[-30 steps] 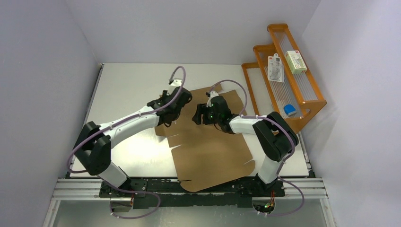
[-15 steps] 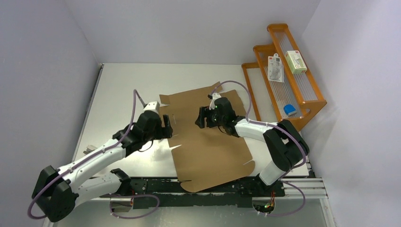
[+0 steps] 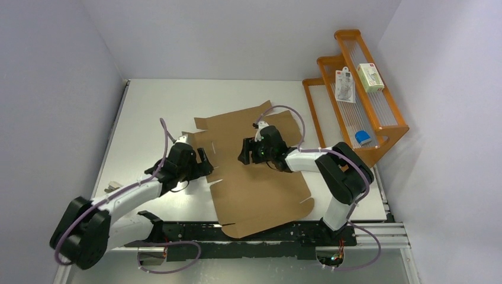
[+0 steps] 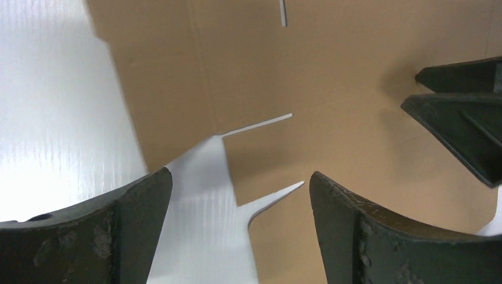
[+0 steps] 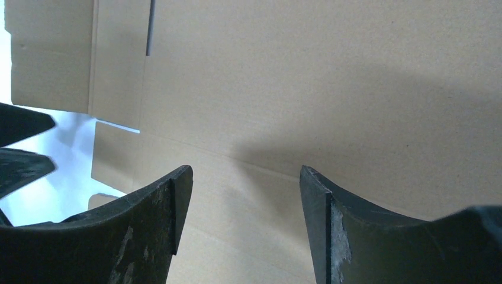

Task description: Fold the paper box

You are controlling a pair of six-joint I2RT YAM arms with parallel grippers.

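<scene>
The paper box is a flat brown die-cut cardboard sheet (image 3: 260, 189) lying on the white table, with flaps and slots along its left edge. My left gripper (image 3: 206, 163) is open and empty, low at that left edge; its wrist view shows the slotted flaps (image 4: 260, 124) between its fingers (image 4: 367, 231). My right gripper (image 3: 244, 152) is open and empty, just above the sheet's middle, pointing left. Its wrist view shows plain cardboard (image 5: 331, 77) and a crease below its fingertips (image 5: 171, 195). The left gripper's tips show at that view's left edge.
An orange wire-fronted rack (image 3: 355, 94) stands at the table's right, holding small white packages (image 3: 345, 86) and a blue item (image 3: 363, 138). The sheet's near end overhangs the metal rail (image 3: 379, 234) at the table's front edge. Grey walls enclose the table.
My left arm pulled back from over the sheet's far left to its left edge and sank low. The sheet turned slightly and shifted left. My right gripper moved a little toward the table's front.
</scene>
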